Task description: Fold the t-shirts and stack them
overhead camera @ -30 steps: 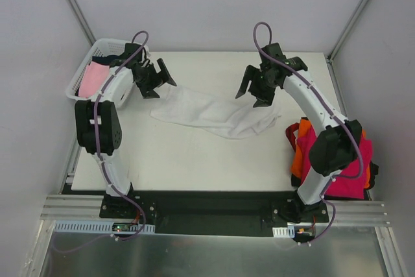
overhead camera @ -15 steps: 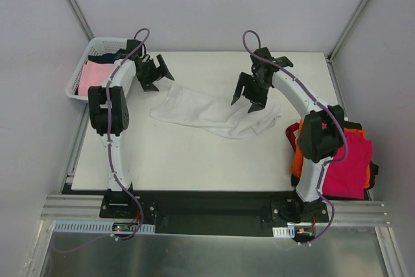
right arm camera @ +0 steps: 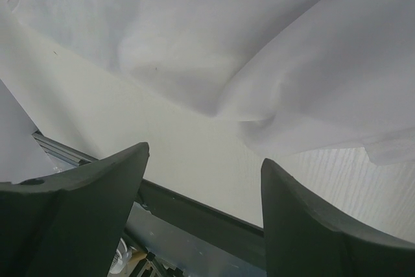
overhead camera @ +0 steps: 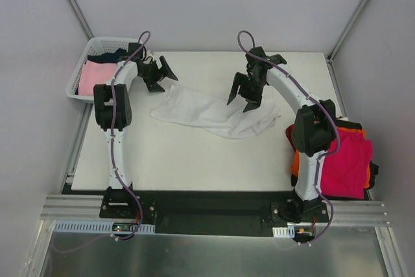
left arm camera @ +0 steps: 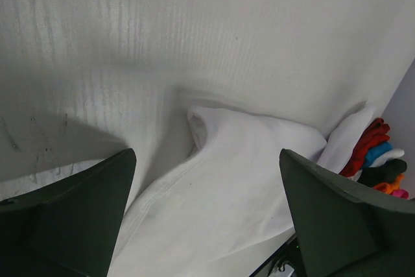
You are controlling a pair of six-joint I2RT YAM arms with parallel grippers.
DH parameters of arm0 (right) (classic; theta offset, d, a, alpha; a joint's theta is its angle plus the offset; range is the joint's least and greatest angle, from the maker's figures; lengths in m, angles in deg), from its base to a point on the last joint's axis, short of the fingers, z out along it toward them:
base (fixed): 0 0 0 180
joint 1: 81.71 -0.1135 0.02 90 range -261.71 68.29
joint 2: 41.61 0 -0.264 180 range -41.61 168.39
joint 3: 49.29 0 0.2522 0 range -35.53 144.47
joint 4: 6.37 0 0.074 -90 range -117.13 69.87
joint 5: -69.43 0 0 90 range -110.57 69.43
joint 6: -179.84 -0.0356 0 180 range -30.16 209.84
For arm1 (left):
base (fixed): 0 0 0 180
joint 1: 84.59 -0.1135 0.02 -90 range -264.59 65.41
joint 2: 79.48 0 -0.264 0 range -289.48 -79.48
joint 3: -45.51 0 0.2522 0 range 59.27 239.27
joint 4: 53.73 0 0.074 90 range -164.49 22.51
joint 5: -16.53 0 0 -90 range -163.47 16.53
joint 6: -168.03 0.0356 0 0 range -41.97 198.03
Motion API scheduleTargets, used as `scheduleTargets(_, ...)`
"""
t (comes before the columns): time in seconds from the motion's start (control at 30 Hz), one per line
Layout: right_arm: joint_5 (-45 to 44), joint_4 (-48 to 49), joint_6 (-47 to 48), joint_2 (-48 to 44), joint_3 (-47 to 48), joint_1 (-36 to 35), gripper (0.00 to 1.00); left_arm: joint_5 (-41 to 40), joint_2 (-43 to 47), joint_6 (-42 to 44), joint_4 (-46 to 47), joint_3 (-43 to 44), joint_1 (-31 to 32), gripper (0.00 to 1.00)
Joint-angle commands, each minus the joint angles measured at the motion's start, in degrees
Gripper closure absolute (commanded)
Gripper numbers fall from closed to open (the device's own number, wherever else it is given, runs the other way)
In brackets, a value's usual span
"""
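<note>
White shirt (overhead camera: 207, 111) crumpled on table (overhead camera: 194, 160), unfolded. Left gripper (overhead camera: 163, 81), right gripper (overhead camera: 240, 100) spread, empty. Stack (overhead camera: 347, 167) begun — pink shirt (overhead camera: 94, 79) in basket (overhead camera: 79, 69).

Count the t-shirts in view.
5. White t-shirt on the table; pale pink t-shirt and dark t-shirt in the basket; magenta t-shirt atop orange t-shirt, far right. Others may be hidden underneath.

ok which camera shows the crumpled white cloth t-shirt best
Top external: the crumpled white cloth t-shirt shows end to end on the white table. The left wrist and right wrist views each catch only part of it.
</note>
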Motion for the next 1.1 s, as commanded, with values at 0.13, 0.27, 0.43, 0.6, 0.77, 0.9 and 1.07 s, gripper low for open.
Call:
scheduleTargets(0.13,1.46,-1.96,0.89,0.32,1.5,-0.55,0.26,3.68,0.93,0.61,1.52,-0.96,3.01,0.14)
scheduleTargets(0.27,1.19,-1.87,1.24,-0.47,0.17,-0.64,0.26,3.85,0.14,0.17,1.7,-0.78,3.89,0.38)
scheduleTargets(0.43,1.19,-1.34,1.07,-1.09,-1.5,-0.72,0.26,3.15,0.13,-0.09,1.87,-1.04,4.25,0.51)
scheduleTargets(0.6,1.81,-1.16,1.24,-0.74,-1.67,-1.25,0.26,-0.35,1.54,-0.44,1.87,-2.27,4.25,0.61)
scheduleTargets(0.77,2.16,-1.08,1.42,-0.65,-1.76,-1.87,0.26,-3.96,4.88,-1.76,1.78,-4.73,4.16,0.97)
scheduleTargets(0.9,2.16,-1.16,1.85,-0.74,-1.76,-1.78,0.27,-4.23,7.86,-2.64,1.78,-5.96,4.16,1.0)
scheduleTargets(1.07,1.9,-1.25,3.08,-1.09,-2.46,-1.78,0.27,-3.44,13.31,-4.57,1.87,-6.67,4.42,0.99)
